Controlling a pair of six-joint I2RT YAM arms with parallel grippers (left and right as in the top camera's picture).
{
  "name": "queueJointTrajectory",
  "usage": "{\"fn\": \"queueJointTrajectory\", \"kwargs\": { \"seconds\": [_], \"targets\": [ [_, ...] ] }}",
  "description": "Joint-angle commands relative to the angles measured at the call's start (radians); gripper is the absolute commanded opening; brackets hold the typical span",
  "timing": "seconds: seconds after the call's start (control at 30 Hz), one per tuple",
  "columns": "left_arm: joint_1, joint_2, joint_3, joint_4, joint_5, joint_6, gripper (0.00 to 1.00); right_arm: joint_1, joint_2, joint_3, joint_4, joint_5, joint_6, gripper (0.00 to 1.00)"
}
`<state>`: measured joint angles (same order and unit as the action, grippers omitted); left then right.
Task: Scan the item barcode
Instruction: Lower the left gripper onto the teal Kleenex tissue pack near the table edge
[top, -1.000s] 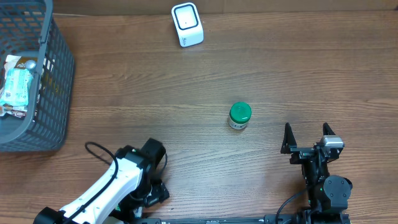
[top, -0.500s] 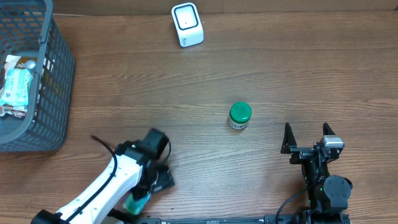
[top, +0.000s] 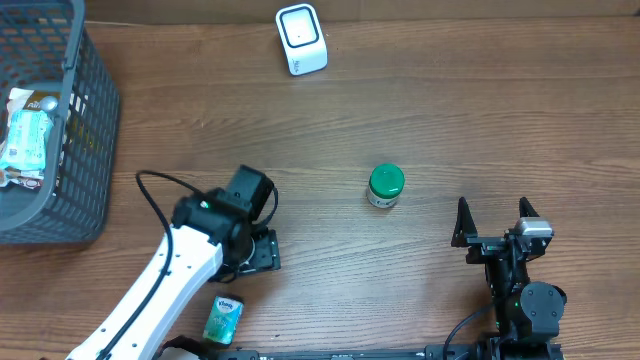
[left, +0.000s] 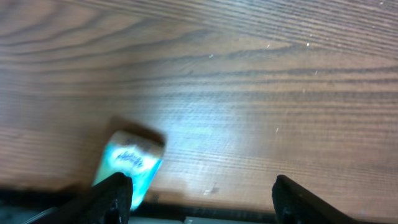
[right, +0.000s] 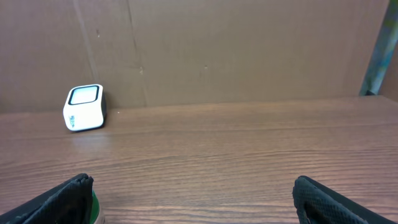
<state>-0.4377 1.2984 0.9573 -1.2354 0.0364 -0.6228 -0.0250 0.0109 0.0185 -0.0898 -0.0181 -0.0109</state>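
Left arm after release. My left gripper (top: 260, 251) has lifted off and swung toward mid-table. Its jaws stand apart with nothing between them, as the left wrist view shows, though they have narrowed slightly over the last second. The teal packet (top: 223, 318), which lay under my fingers half a second ago, now lies free on the wooden table (top: 450, 120) near the front edge. It is behind my wrist and clear of both fingers. In the wrist view the packet (left: 129, 163) lies just beside my left finger, not between the two.

My right gripper (top: 495, 222) has not moved and is spread fully, empty. The white barcode scanner (top: 301, 38) stands at the far edge, well apart from the packet. A green-lidded jar (top: 386, 186) stands upright between the scanner and my right gripper. A grey basket (top: 90, 150) with more packets sits at the far left.

No item is held, so I judge that no scan is under way. The frames do not show whether the packet is finished or must be picked up again.
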Motion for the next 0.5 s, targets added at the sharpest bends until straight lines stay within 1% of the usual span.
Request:
{"fn": "queueJointTrajectory", "kwargs": {
  "seconds": [0.0, 0.1, 0.2, 0.3, 0.33, 0.4, 0.47],
  "targets": [
    [0.005, -0.007, 0.033, -0.093, -0.040, 0.019, 0.74, -0.003, -0.008, -0.011, 0.006, 0.010, 0.004, 1.00],
    [0.005, -0.005, -0.021, -0.125, -0.030, -0.004, 0.74, -0.003, -0.008, -0.011, 0.006, 0.010, 0.004, 1.00],
    [0.005, -0.004, -0.103, -0.120, -0.010, -0.012, 0.75, -0.003, -0.008, -0.011, 0.006, 0.010, 0.004, 1.00],
    [0.005, -0.004, -0.168, -0.095, 0.027, -0.022, 0.78, -0.003, -0.008, -0.011, 0.006, 0.010, 0.004, 1.00],
    [0.005, -0.004, -0.186, -0.092, 0.027, -0.037, 0.81, -0.003, -0.008, -0.011, 0.006, 0.010, 0.004, 1.00],
    [0.005, -0.004, -0.225, -0.080, 0.027, -0.087, 0.81, -0.003, -0.008, -0.011, 0.006, 0.010, 0.004, 1.00],
    [0.005, -0.004, -0.251, -0.049, 0.036, -0.096, 0.85, -0.003, -0.008, -0.011, 0.006, 0.010, 0.004, 1.00]
  ]
}}
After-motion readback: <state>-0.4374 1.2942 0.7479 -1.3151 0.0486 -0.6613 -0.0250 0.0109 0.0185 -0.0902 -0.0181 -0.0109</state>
